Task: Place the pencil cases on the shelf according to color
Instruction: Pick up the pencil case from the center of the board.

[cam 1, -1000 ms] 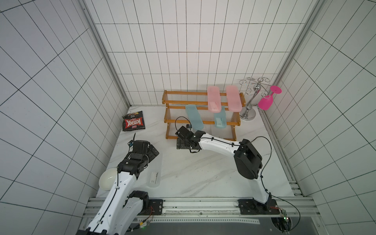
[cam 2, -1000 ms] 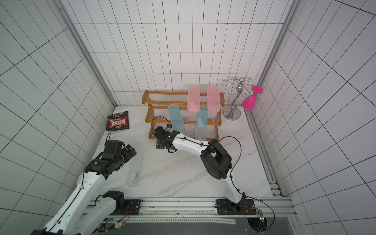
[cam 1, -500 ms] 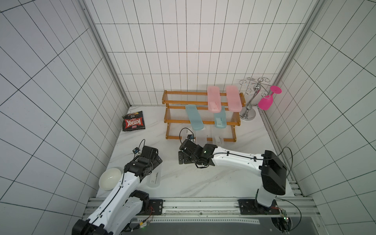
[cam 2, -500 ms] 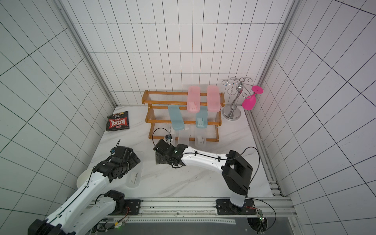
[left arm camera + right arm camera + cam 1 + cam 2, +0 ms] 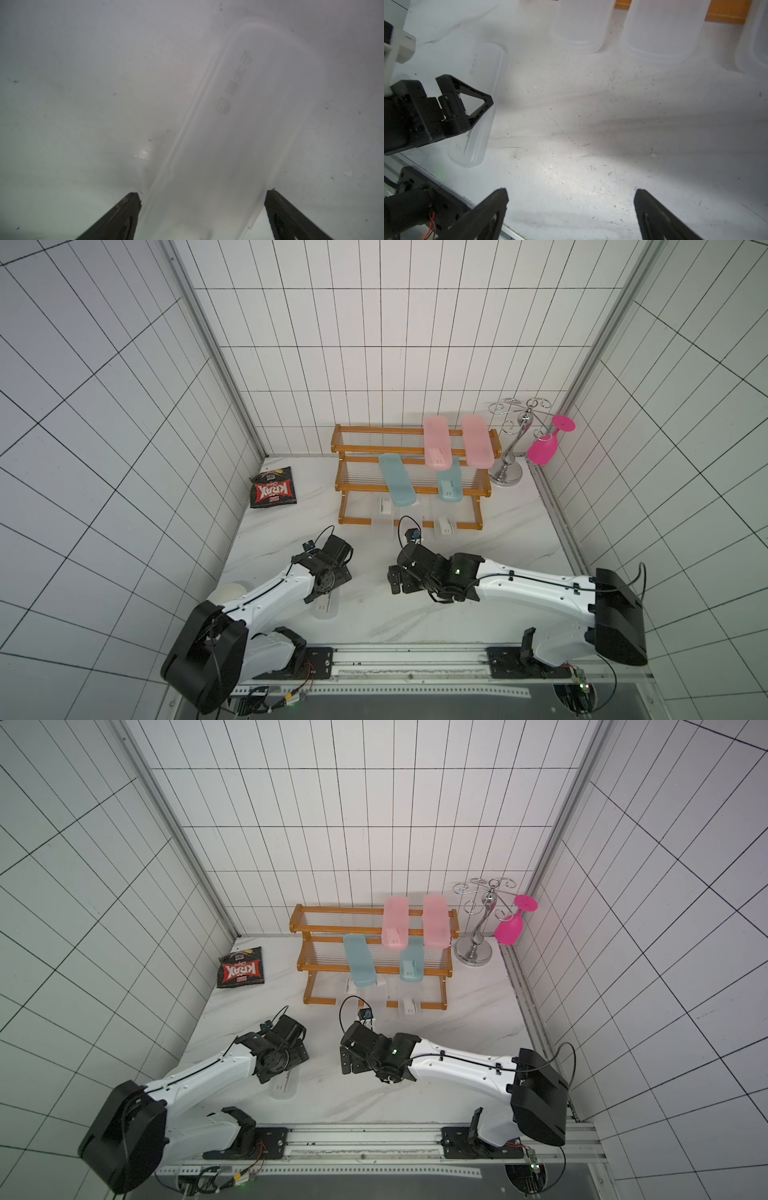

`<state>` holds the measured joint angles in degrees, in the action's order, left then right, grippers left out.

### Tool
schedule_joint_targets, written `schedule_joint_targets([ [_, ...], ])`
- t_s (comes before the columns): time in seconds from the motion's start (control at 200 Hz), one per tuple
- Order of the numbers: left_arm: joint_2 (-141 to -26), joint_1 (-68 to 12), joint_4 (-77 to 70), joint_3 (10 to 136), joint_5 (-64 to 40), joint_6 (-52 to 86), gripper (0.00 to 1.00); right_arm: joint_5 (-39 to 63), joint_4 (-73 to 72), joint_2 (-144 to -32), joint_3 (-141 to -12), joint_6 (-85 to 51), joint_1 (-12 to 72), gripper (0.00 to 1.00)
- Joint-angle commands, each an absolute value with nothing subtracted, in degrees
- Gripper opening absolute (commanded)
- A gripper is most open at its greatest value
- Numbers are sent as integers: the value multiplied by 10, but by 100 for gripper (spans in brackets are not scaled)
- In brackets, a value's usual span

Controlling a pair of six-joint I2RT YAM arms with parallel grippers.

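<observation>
Lying on the table (image 5: 490, 556): one frosted clear case (image 5: 327, 608), flat on the marble-look top, near the front edge and well apart from the shelf (image 5: 361, 488).
Left gripper (image 5: 201, 195): spread wide, black fingers (image 5: 124, 212) either side of the case. Can't tell if they touch it, and the top views hide them under the wrist.
Left wrist view only: faint embossed marks on the lid, plus its rounded end.
Right gripper (image 5: 571, 193): released, nothing in it, over bare tabletop.
Right wrist view only: rounded ends of three more clear cases (image 5: 662, 31) at the shelf's foot. The top views show mostly their white labels.
Shelf tiers: two pink cases (image 5: 437, 443) up top, two teal cases (image 5: 397, 479) on the middle tier. Orange wood frame, thin rods.
</observation>
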<state>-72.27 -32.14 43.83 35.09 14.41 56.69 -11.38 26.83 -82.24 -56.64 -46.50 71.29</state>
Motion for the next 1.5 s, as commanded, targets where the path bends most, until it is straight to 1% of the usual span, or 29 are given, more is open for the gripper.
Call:
schedule_joint_targets([
  [0.0,-769,-363,478,393,198,598,98,-143,273,-792,-540,-453,717,99],
  [0.145,-786,-379,526,428,230,600,98,-155,280,-762,-524,-442,716,99],
  [0.265,-752,-406,576,442,252,613,98,-159,289,-741,-509,-431,715,99],
  [0.36,-712,-423,595,435,240,619,98,-158,292,-726,-494,-427,715,99],
  [0.46,-665,-442,579,408,201,609,98,-151,291,-715,-478,-424,715,99],
  [0.58,-610,-468,569,368,183,623,98,-148,287,-706,-460,-425,714,99],
  [0.72,-541,-474,550,322,176,624,98,-150,274,-701,-445,-429,714,99],
  [0.835,-504,-474,507,295,163,602,98,-147,266,-706,-442,-435,714,99],
  [0.915,-506,-474,477,283,145,589,97,-144,261,-712,-444,-437,714,99],
  [1.03,-535,-475,477,282,135,587,98,-146,258,-723,-448,-439,715,99],
  [1.365,-563,-489,486,259,152,620,97,-146,256,-741,-449,-441,715,99],
  [1.494,-597,-490,486,268,159,618,97,-148,255,-747,-448,-446,715,99],
])
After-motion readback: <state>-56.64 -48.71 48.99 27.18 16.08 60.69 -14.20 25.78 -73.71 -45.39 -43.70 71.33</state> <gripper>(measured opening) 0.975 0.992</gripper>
